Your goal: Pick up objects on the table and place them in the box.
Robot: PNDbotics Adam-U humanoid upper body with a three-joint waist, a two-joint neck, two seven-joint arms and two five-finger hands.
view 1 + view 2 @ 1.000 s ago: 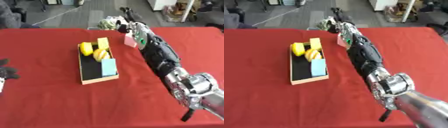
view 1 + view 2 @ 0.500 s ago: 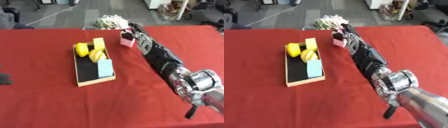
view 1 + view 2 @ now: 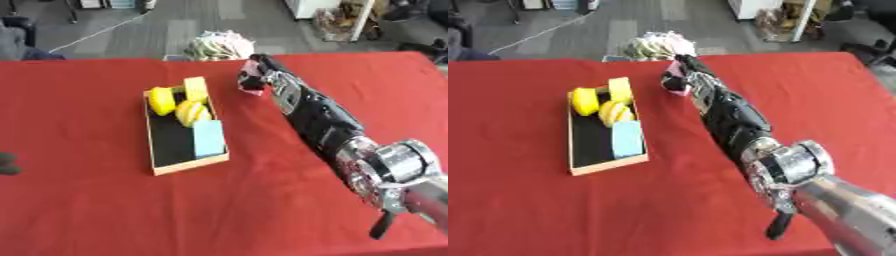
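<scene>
My right hand (image 3: 259, 75) is closed around a small pink thing (image 3: 249, 83) just right of the box (image 3: 185, 163) on the red desk (image 3: 105, 210), so I judge the pick made and next I carry it left over the box.

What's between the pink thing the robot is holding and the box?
Nothing: only bare red tablecloth separates the pink object in the right robot hand from the box, clearest in the left eye view.
</scene>
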